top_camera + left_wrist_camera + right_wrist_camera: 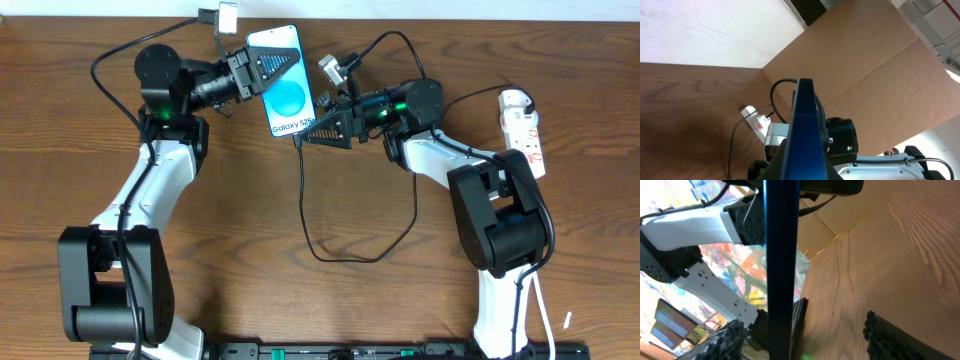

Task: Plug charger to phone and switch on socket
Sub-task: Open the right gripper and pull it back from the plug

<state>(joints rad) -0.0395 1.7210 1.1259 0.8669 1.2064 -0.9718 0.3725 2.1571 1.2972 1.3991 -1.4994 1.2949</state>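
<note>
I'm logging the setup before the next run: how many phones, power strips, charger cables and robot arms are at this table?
phone: 1
power strip: 1
charger cable: 1
robot arms: 2 (left arm, right arm)
Total: 5

Your wooden table (260, 290) holds the white socket (524, 130) near its right edge. The charger (303, 200) lies in a loose loop mid-table.
</note>
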